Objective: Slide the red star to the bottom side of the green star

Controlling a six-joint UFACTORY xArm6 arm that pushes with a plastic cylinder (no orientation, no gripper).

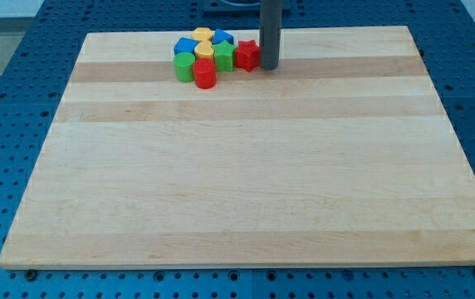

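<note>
The red star (pixel 247 55) lies near the board's top edge, at the right end of a tight cluster of blocks. The green star (pixel 224 56) is right beside it on its left, touching it. My tip (pixel 269 67) stands against the red star's right side, apparently touching it. The dark rod rises from there out of the view's top.
The cluster also holds a red cylinder (pixel 205 73), a green cylinder (pixel 184 66), a yellow block (pixel 204 52), a second yellow block (pixel 203 35), a blue block (pixel 186 46) and another blue block (pixel 222 38). The wooden board (pixel 246 166) lies on a blue perforated table.
</note>
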